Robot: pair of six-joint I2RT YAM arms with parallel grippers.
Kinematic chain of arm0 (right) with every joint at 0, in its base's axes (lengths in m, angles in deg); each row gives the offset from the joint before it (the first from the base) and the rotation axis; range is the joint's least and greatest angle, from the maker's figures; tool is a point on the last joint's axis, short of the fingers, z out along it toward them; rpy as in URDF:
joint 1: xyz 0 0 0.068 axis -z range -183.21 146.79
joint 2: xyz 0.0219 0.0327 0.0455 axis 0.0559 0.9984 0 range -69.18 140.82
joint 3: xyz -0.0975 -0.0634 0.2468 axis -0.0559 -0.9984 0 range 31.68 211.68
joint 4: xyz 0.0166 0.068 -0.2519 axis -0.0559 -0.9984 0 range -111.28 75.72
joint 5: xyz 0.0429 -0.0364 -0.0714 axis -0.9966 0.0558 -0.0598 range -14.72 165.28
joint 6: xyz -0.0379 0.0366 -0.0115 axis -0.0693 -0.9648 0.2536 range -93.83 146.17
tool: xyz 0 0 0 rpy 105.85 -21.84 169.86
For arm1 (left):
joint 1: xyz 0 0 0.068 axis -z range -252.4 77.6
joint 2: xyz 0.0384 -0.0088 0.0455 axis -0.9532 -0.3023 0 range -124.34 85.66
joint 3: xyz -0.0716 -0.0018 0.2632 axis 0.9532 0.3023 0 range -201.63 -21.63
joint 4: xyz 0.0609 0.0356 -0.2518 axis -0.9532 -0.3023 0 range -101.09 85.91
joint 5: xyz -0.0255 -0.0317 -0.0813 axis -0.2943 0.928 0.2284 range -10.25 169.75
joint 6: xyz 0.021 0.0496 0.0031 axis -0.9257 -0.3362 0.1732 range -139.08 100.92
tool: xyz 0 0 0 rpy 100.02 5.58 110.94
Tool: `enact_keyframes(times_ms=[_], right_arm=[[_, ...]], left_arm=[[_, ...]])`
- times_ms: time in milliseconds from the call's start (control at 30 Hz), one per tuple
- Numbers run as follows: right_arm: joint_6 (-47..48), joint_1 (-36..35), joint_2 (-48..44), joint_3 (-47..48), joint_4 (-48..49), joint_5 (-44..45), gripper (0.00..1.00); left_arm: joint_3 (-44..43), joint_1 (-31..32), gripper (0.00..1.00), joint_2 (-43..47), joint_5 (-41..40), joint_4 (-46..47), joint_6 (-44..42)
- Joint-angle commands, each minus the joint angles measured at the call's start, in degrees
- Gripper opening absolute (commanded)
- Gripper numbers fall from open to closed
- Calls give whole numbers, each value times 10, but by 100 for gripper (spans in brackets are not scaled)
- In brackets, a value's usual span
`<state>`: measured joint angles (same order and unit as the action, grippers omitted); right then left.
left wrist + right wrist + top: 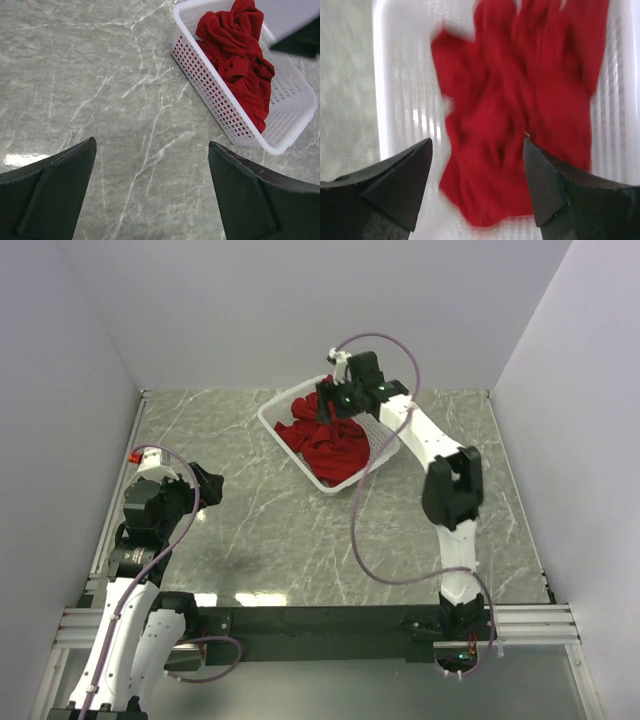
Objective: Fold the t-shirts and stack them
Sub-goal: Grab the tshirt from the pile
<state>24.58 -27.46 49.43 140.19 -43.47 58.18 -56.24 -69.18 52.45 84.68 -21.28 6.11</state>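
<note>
A white slotted basket [285,446] sits on the grey marbled bench [250,540], turned at an angle to the bench edges. The red t-shirts [330,440] are all inside the basket, unfolded, lying in one crumpled heap. How many there are cannot be told from the folds. In the left wrist view the heap fills most of the basket, and one end of the basket floor shows bare white.

The right tool [477,145] hangs directly above the basket, pointing down at the heap. Its two dark fingers [405,175] stand apart, with the red cloth visible below the gap and nothing clamped between them. The right wrist view is blurred, but the fingertips do not touch the cloth.

The left tool [152,145] is well apart from the basket, over bare bench on the basket's near-left side. Its fingers [60,185] are also spread wide and grip nothing. From its camera the basket lies ahead and to the right.

A purple cable [360,530] loops off the right arm, passing the basket's near corner.
</note>
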Motion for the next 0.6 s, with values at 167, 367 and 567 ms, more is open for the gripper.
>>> enact_keyframes(times_ms=[167, 367, 567], right_arm=[[-35, -21, 141, 168, -55, 61, 77], [-33, -30, 176, 183, -51, 90, 65], [-4, -24, 148, 201, -64, 41, 0]], left_arm=[[-1, 10, 99, -4, -18, 14, 5], [-2, 12, 99, -10, -19, 11, 6], [-4, 21, 99, -3, -27, 7, 9]])
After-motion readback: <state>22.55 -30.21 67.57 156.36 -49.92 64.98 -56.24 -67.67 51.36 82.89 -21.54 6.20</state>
